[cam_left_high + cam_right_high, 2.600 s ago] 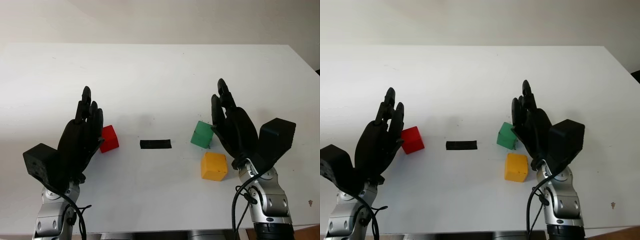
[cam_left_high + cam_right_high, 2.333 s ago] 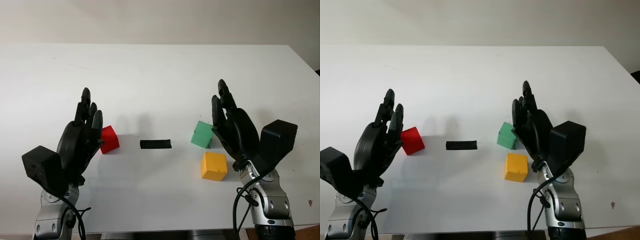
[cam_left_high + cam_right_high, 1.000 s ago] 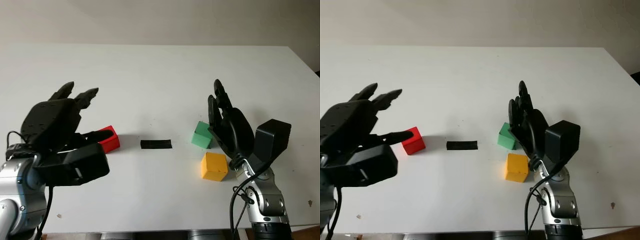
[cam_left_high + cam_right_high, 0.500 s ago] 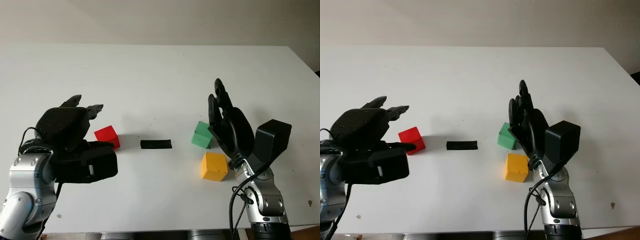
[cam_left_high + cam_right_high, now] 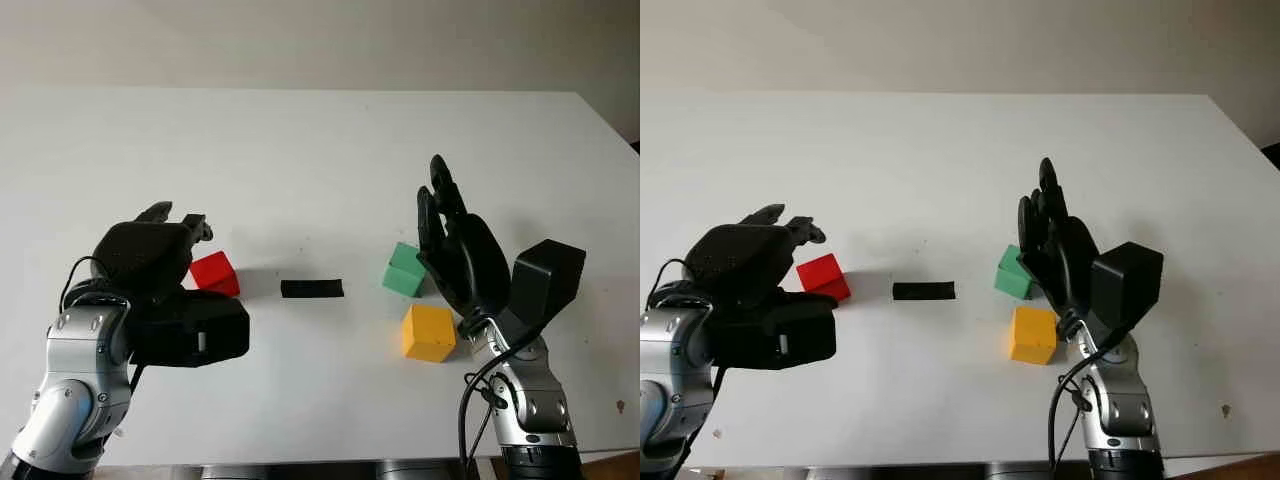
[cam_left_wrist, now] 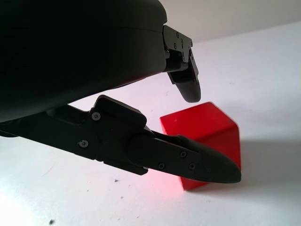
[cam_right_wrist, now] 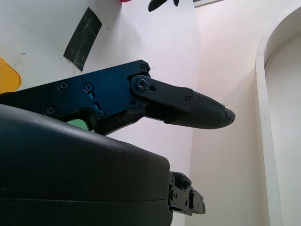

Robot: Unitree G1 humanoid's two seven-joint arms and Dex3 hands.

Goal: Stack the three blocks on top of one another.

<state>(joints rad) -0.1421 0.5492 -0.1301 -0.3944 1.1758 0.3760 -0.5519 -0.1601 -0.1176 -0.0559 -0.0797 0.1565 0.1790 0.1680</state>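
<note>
The left robot hand (image 5: 165, 250) is in the lower left of the head views, low over the white worktop (image 5: 300, 150), just beside the red block (image 5: 214, 272). Its fingers (image 6: 186, 80) reach around the block: in the left wrist view one fingertip hangs above the top face of the block and a longer finger (image 6: 188, 160) crosses in front of its lower part, so this part of the block is hidden. I cannot tell if any finger already touches the block; the block stands on the worktop and the robot hand is not closed on it. The black shell of the robot hand covers the near left side of the block in the head views.

The right robot hand (image 5: 460, 250) is at the right of the middle of the frame, released and holding nothing, with the fingers pointing to the far edge of the worktop. It stands just to the right of the green block (image 5: 404, 270), and its palm hides the right edge of this block. The yellow block (image 5: 428, 332) lies just below the green one in the frame, near the wrist of this arm, and apart from the green block.

Between the red block and the green block lies a short strip of black tape (image 5: 312, 289) on the worktop. All three blocks are single, none is on another.
</note>
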